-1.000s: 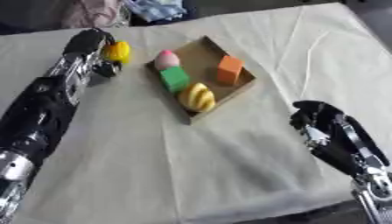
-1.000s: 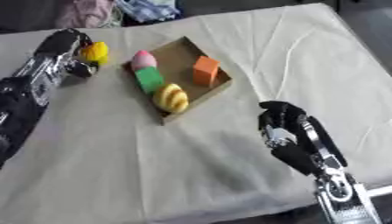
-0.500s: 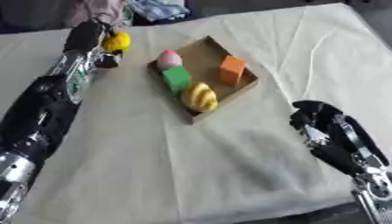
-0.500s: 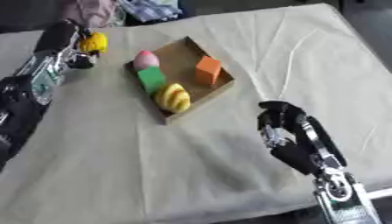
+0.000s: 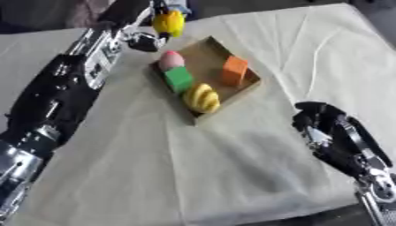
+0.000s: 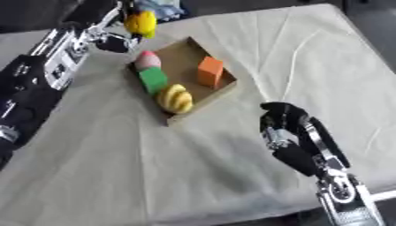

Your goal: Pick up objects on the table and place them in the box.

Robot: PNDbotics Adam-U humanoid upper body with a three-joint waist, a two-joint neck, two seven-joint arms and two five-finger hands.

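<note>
Beyond the box's (image 5: 246, 86) far corner, the left hand (image 5: 144, 39) gripped a yellow toy (image 5: 169, 23). Near the box, the right hand (image 6: 280, 123) hovered above the tabletop (image 5: 232, 167), fingers curled around nothing.

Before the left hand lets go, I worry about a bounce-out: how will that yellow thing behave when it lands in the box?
The yellow thing looks rounded, so it may roll on landing. The box has low walls, so those might not stop it. The pink, green, yellow and orange pieces already fill much of the floor, which could check its roll.
</note>
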